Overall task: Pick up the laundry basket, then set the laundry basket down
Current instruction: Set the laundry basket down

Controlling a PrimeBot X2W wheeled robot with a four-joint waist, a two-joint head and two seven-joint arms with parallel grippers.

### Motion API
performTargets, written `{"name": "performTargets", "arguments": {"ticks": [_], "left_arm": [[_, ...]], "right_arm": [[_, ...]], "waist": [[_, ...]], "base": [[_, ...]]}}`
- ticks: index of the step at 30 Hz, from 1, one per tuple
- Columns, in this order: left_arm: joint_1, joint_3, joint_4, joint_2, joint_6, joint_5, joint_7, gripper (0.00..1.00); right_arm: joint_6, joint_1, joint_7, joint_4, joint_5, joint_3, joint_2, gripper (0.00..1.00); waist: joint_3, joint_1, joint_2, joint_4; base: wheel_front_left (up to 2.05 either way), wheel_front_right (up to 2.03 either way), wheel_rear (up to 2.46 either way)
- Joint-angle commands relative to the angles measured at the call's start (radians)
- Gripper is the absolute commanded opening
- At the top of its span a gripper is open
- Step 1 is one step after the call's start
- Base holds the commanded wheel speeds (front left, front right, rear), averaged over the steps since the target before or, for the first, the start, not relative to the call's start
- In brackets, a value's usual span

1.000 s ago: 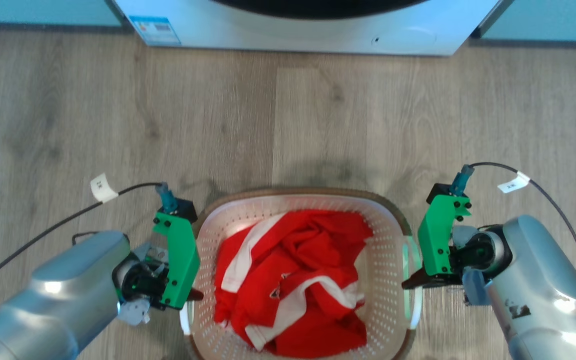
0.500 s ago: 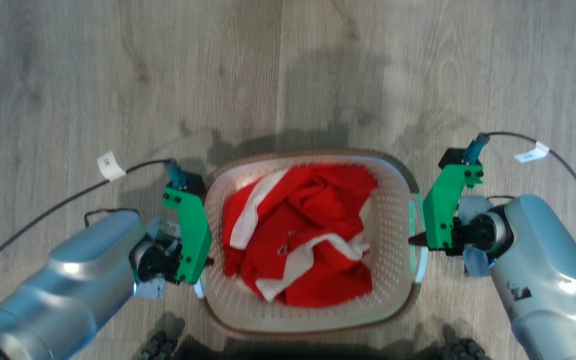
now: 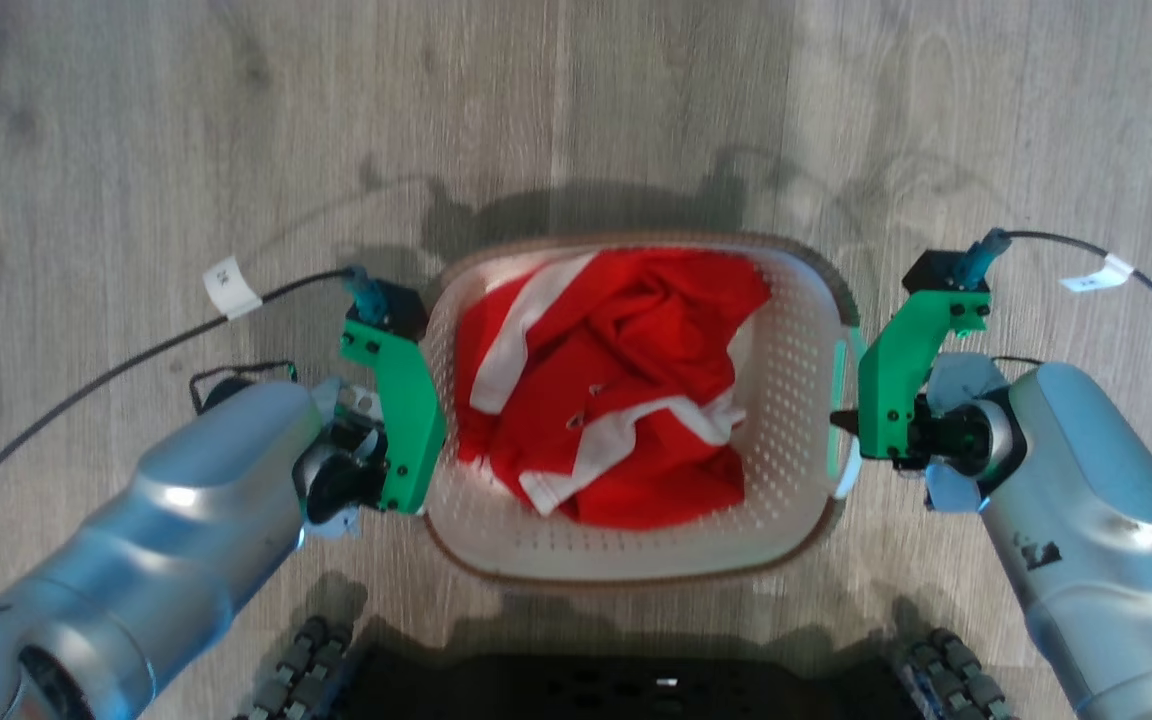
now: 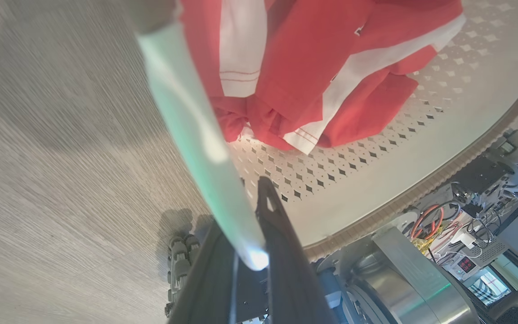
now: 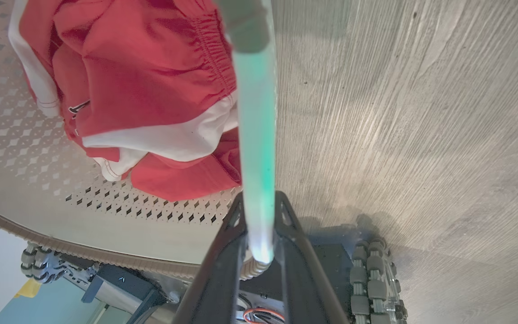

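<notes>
The laundry basket (image 3: 788, 400) is cream-white with perforated walls and a brown rim, and sits mid-frame in the head view with red and white clothing (image 3: 616, 390) inside. My left gripper (image 3: 424, 508) is at its left side and my right gripper (image 3: 839, 422) at its right side. In the left wrist view my left gripper (image 4: 246, 215) is shut on the white side handle (image 4: 187, 117), beside the basket wall (image 4: 376, 148). My right gripper (image 5: 259, 203) is likewise shut on the other handle (image 5: 254, 112) in the right wrist view.
Grey wood-grain floor (image 3: 136, 150) lies all around the basket. My dark base (image 3: 636, 690) with its roller wheels (image 3: 301, 665) shows along the bottom edge, just behind the basket. Cables with white tags (image 3: 232, 288) trail from both wrists.
The whole head picture has shifted: the washing machine left the top edge and my base came in at the bottom. Both grippers stay on the basket handles, now higher in the picture.
</notes>
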Motion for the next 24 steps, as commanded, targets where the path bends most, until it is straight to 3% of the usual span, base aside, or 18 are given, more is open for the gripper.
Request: {"name": "performTargets", "arguments": {"ticks": [1, 9, 24], "left_arm": [[-0.025, 0.027, -0.062, -0.073, -0.017, 0.004, -0.021, 0.0], [-0.055, 0.027, 0.007, -0.108, -0.017, 0.047, -0.108, 0.0], [-0.095, 0.027, 0.135, -0.161, -0.017, 0.082, -0.217, 0.03]], "right_arm": [[0.008, -0.017, -0.02, -0.043, 0.024, 0.045, 0.083, 0.0], [0.008, -0.065, -0.14, 0.03, 0.033, 0.082, 0.085, 0.0], [0.008, -0.115, -0.252, 0.12, 0.079, 0.133, 0.065, 0.0]], "waist": [[0.016, -0.0001, 0.0, 0.001], [0.054, -0.0001, 0.0, 0.006], [0.071, -0.0001, 0.0, 0.011]], "base": [[0.0, 0.0, 0.0], [0.0, 0.0, 0.0], [0.0, 0.0, 0.0]]}}
